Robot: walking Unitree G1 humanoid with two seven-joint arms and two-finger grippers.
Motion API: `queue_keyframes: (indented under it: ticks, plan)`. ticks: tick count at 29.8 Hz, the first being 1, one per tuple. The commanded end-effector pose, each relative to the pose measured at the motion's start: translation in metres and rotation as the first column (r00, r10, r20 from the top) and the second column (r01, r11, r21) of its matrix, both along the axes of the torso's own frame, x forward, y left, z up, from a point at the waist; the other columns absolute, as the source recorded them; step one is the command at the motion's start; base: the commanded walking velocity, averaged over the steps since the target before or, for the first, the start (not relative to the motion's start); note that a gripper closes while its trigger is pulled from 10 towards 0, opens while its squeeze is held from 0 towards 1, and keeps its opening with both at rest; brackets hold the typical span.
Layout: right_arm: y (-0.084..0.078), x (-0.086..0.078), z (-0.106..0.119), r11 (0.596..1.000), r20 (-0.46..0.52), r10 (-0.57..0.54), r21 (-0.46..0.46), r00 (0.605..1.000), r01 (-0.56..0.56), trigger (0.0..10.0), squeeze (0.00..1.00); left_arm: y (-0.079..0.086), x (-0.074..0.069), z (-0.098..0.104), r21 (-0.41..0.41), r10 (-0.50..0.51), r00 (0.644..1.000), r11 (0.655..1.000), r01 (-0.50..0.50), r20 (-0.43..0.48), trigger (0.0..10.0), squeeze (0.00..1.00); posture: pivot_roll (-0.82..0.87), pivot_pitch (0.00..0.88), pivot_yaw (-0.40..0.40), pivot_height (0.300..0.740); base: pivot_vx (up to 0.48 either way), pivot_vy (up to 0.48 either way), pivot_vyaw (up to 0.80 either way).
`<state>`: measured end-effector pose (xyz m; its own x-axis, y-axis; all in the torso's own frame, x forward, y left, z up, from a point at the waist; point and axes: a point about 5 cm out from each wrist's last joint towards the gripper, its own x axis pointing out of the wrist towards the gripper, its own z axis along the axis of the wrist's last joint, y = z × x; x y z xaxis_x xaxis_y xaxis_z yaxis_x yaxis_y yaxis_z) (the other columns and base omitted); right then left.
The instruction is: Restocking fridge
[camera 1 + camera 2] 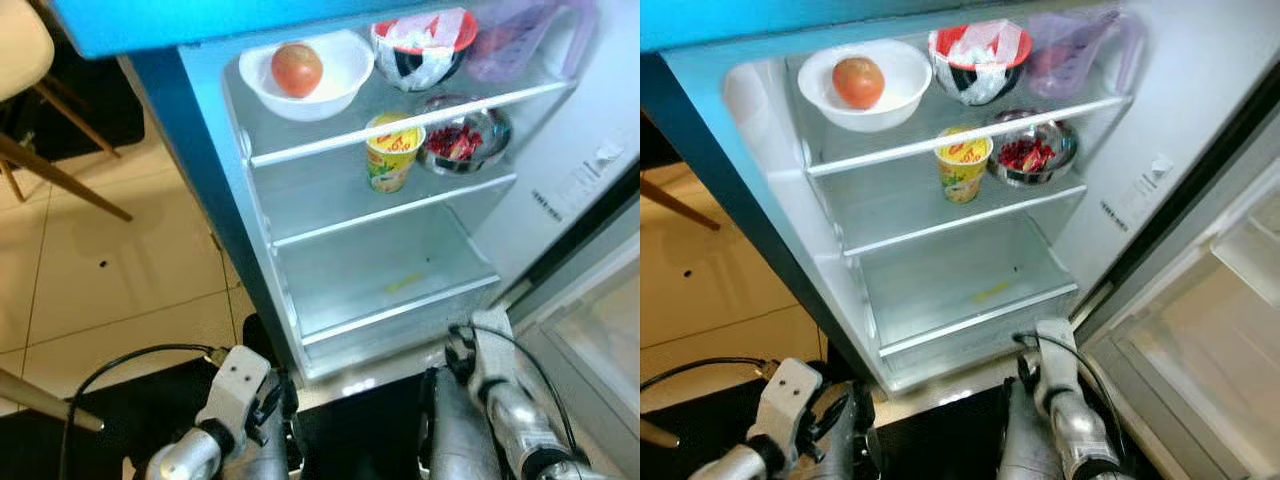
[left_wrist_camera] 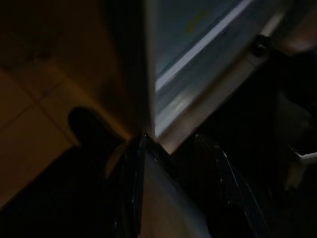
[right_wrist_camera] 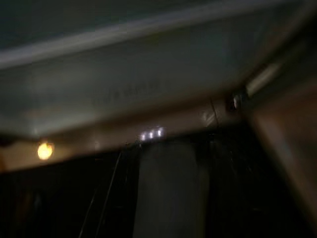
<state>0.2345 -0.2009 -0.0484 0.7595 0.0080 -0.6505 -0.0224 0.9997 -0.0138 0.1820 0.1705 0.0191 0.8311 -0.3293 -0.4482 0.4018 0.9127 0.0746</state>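
Observation:
The fridge (image 1: 262, 225) stands open in front of me. On its top shelf are a white bowl (image 1: 330, 88) holding a red-orange fruit (image 1: 297, 69), a red and black bowl (image 1: 425, 58) with white plastic in it, and a purple jug (image 1: 510, 40). One shelf down stand a yellow cup (image 1: 392, 152) and a metal bowl (image 1: 463, 138) of red pieces. The bottom shelf (image 1: 390, 275) is bare. Both arms hang low before the fridge base. My left gripper (image 2: 171, 141) and right gripper (image 3: 171, 148) are both empty.
The fridge door (image 1: 1200, 330) stands open on my right. A wooden chair (image 1: 30, 110) is on the tiled floor (image 1: 120, 270) to my left. A black mat (image 1: 130, 410) lies under me, with a black cable (image 1: 130, 355) over it.

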Motion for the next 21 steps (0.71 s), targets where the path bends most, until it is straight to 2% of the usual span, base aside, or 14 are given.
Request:
queue_keyframes:
  ticks: [1, 2, 3, 5, 7, 8, 11, 14, 17, 21]
  plan:
    - [-0.001, -0.012, -0.008, 1.0, -0.043, -0.02, 0.014, 0.999, 0.021, 10.0, 0.0, 0.008, -0.004, -0.009, 0.036, 0.065, 0.998, 0.997, -0.064, -0.018, 10.0, 0.0, 0.02, 0.12, -0.025, 0.55, 0.0, 0.0, 0.0]
    - [-0.001, -0.024, -0.016, 0.999, -0.078, -0.028, 0.016, 0.997, 0.029, 10.0, 0.0, 0.019, -0.003, -0.014, 0.085, 0.15, 0.989, 0.985, -0.149, -0.007, 10.0, 0.0, 0.01, 0.112, -0.028, 0.55, 0.0, 0.0, 0.0]
    - [-0.004, -0.038, -0.023, 0.999, -0.132, -0.04, -0.009, 0.99, 0.039, 10.0, 0.0, 0.033, -0.004, -0.02, 0.17, 0.247, 0.969, 0.954, -0.248, 0.028, 10.0, 0.0, 0.01, 0.1, -0.031, 0.55, 0.0, 0.0, 0.0]
    - [-0.01, -0.058, -0.033, 0.998, -0.194, -0.062, -0.041, 0.979, 0.055, 10.0, 0.0, 0.053, -0.007, -0.026, 0.243, 0.385, 0.92, 0.888, -0.39, 0.073, 10.0, 0.0, 0.01, 0.095, -0.033, 0.55, 0.0, 0.0, 0.0]
    - [-0.013, -0.064, -0.035, 0.997, -0.205, -0.075, -0.048, 0.976, 0.067, 10.0, 0.0, 0.061, -0.006, -0.026, 0.26, 0.437, 0.894, 0.856, -0.447, 0.1, 10.0, 0.0, 0.01, 0.09, -0.038, 0.55, 0.0, 0.0, 0.0]
    - [-0.013, -0.064, -0.035, 0.997, -0.205, -0.075, -0.048, 0.976, 0.067, 10.0, 0.0, 0.061, -0.006, -0.026, 0.26, 0.437, 0.894, 0.856, -0.447, 0.1, 10.0, 0.0, 0.01, 0.09, -0.038, 0.55, 0.0, 0.0, 0.0]
    - [-0.019, -0.067, -0.034, 0.995, -0.197, -0.099, -0.054, 0.975, 0.09, 10.0, 0.0, 0.075, 0.003, -0.022, 0.261, 0.531, 0.834, 0.792, -0.551, 0.149, 10.0, 0.0, 0.01, 0.08, -0.037, 0.55, 0.0, 0.0, 0.0]
    - [-0.021, -0.065, -0.033, 0.992, -0.186, -0.121, -0.048, 0.975, 0.114, 10.0, 0.0, 0.076, 0.004, -0.027, 0.272, 0.531, 0.836, 0.791, -0.548, 0.139, 10.0, 0.0, 0.0, 0.078, -0.037, 0.55, 0.0, 0.0, 0.0]
    - [-0.021, -0.059, -0.03, 0.991, -0.159, -0.136, -0.039, 0.978, 0.131, 10.0, 0.0, 0.069, 0.001, -0.037, 0.282, 0.5, 0.859, 0.813, -0.509, 0.11, 10.0, 0.0, -0.01, 0.079, -0.034, 0.55, 0.0, 0.0, 0.0]
    - [-0.019, -0.056, -0.028, 0.99, -0.14, -0.139, -0.034, 0.98, 0.135, 10.0, 0.0, 0.059, -0.001, -0.042, 0.27, 0.487, 0.868, 0.826, -0.495, 0.1, 10.0, 0.0, -0.01, 0.083, -0.033, 0.564, 0.0, 0.0, 0.0]
